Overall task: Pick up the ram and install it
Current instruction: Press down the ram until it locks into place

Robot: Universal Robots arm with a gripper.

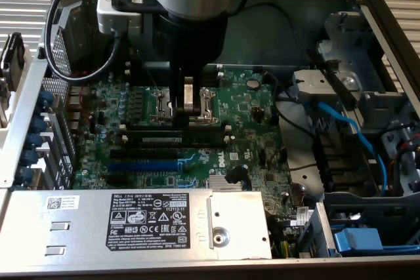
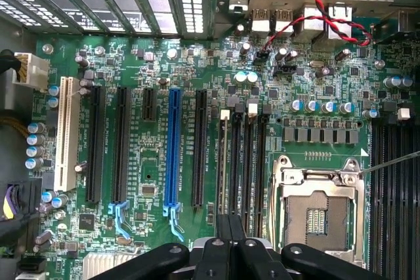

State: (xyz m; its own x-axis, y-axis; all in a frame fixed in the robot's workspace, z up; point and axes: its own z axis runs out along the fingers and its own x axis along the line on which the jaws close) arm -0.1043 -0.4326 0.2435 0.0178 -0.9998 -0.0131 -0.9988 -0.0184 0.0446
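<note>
**Closed jaws hovering over the memory slots**

The ram is lying lengthwise among the black memory slots at the centre of the exterior view, its pale label strip facing up. Whether it is fully seated cannot be told. The gripper is hanging just above it in the frame, over the CPU socket, with its jaws pressed together and holding nothing visible. In the wrist view the gripper is pointing down at the green motherboard, near the blue slot. A silver power supply is sitting along the lower left of the exterior view, and blue cables are running down the exterior view's right.
</note>
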